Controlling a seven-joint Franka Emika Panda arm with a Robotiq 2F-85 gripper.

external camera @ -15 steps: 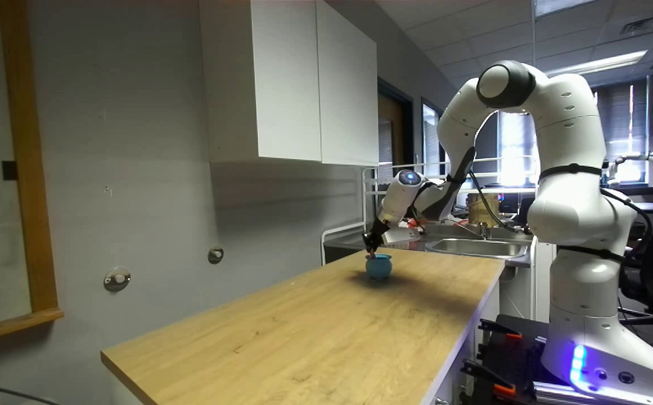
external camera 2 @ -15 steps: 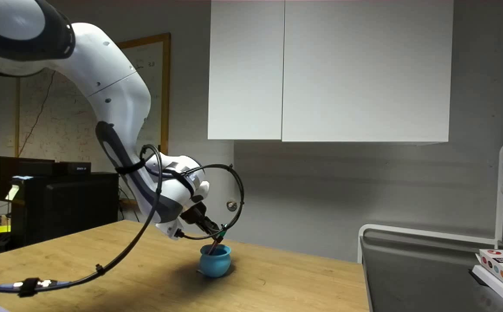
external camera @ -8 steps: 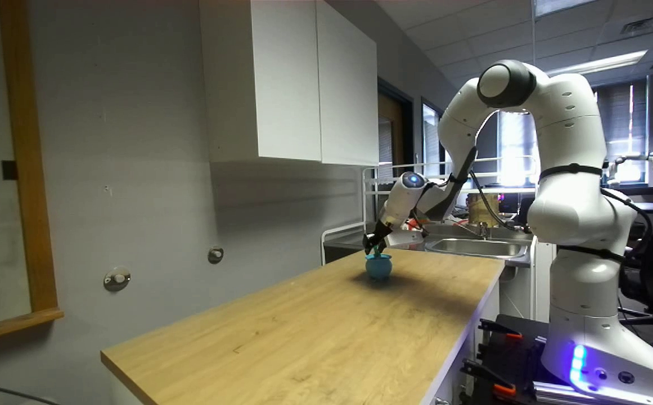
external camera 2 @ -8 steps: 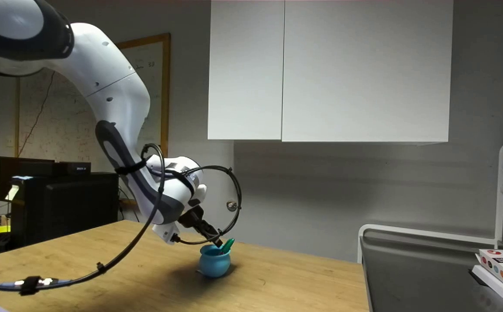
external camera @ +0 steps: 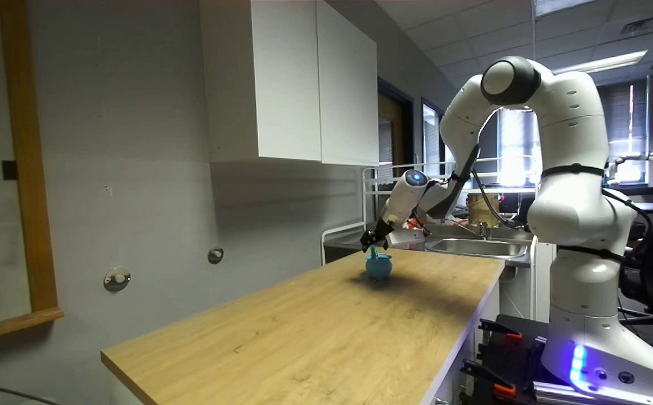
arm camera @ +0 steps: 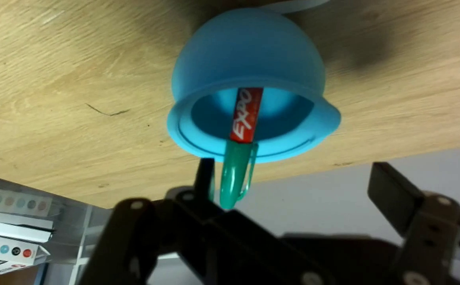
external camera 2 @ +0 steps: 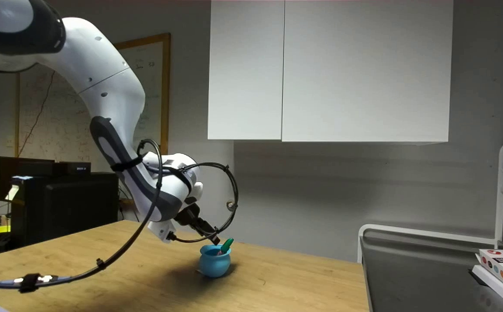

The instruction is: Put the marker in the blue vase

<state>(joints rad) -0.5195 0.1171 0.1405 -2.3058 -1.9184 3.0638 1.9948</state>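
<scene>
The blue vase stands upright on the wooden table, in both exterior views too, a small teal pot below the gripper. Inside it leans the marker, its red barrel going down into the mouth and its green cap jutting out over the rim. The vase hides the marker's lower end. My gripper is open just above the rim, jaws wide apart. The cap lies between them, close beside the left finger in the wrist view, and is not gripped; whether it touches that finger I cannot tell.
The wooden tabletop reaches toward a metal sink and a white rack. Boxes sit on the dark counter past the table's end. A wall cabinet hangs above. A black cable loops from the arm across the table.
The gripper has gone from shut on the marker to wide open. Now released, the marker leans in the vase with its green cap exposed. The arm has shifted slightly up and back.
</scene>
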